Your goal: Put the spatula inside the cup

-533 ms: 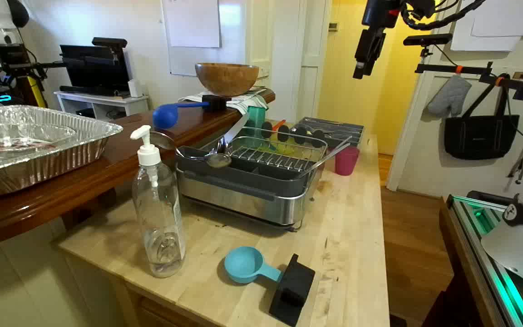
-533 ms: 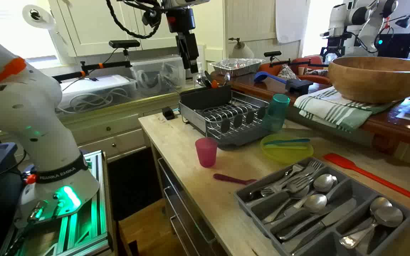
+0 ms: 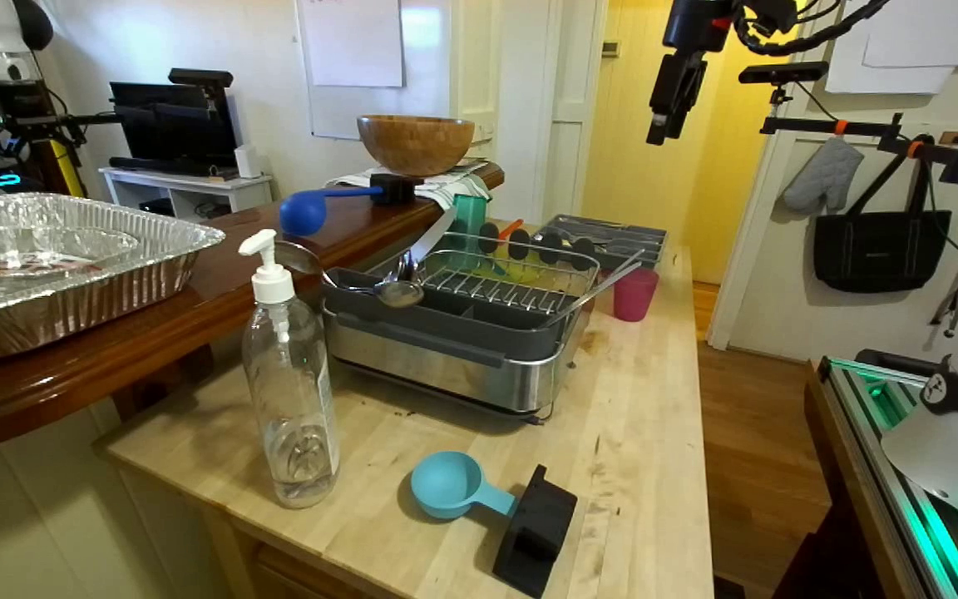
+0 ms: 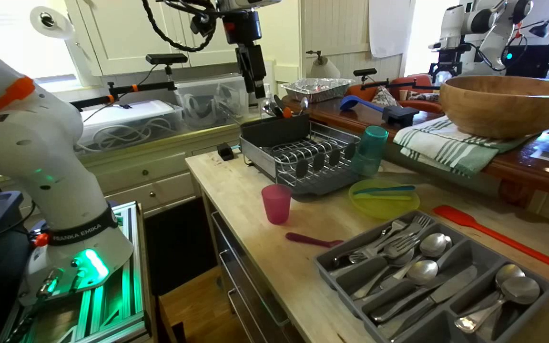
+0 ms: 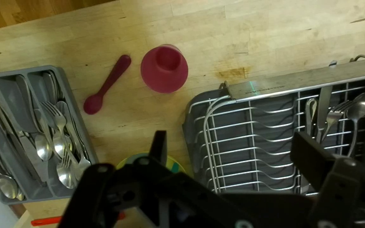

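The pink cup (image 4: 277, 205) stands upright on the light wooden counter, beside the dish rack; it also shows in an exterior view (image 3: 635, 296) and in the wrist view (image 5: 165, 69). A long red spatula (image 4: 505, 237) lies flat behind the cutlery tray. In the wrist view only a piece of its red handle (image 5: 46, 221) shows at the bottom; the gripper hides part of it. My gripper (image 5: 228, 147) is open and empty, with its fingers wide apart high above the dish rack. It also shows in both exterior views (image 3: 664, 125) (image 4: 255, 85).
A dish rack (image 4: 298, 157) holds cutlery. A grey cutlery tray (image 4: 322, 269), a dark pink spoon (image 4: 312, 239), a yellow plate (image 4: 374, 209) and a teal cup (image 4: 370, 150) share the counter. A soap bottle (image 3: 292, 399) and a blue scoop (image 3: 450, 484) stand past the rack.
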Controlling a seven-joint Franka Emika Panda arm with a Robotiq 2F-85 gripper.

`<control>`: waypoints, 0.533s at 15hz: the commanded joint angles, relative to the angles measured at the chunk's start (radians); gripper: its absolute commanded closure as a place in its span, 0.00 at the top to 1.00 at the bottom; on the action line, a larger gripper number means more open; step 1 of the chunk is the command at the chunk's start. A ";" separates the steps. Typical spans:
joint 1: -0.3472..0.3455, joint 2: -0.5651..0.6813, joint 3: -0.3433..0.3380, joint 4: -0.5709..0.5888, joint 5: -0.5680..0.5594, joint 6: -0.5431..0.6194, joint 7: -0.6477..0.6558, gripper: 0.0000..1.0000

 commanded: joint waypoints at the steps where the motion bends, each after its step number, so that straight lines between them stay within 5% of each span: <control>1: -0.056 0.061 -0.007 -0.027 -0.047 0.063 0.116 1.00; 8: -0.187 0.194 -0.071 -0.100 -0.106 0.225 0.328 1.00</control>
